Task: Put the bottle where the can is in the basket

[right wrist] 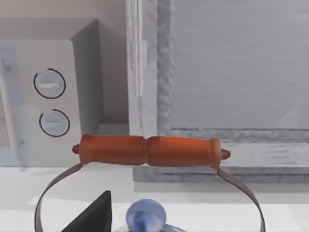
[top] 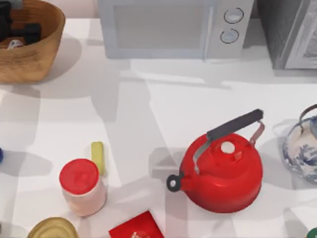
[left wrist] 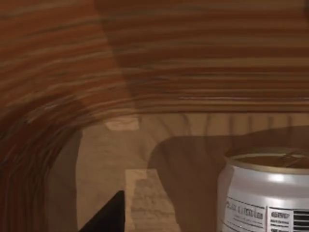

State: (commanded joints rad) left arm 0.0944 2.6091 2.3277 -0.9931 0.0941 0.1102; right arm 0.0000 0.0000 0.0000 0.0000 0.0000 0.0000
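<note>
Left tool down inside the basket at the bench's far left corner, finger spread impossible to tell. Can upright on the basket floor, just beside it. Right tool's spread likewise impossible to tell, above the blue-and-white teapot.

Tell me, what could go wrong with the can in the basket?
1. The left gripper is deep in the basket, with the can off to one side. It might knock the can over or scrape the wicker wall.
2. The bottle stands far off, close to a yellow stick. Grabbing it could bump the stick.
The right gripper waits over the teapot.
</note>
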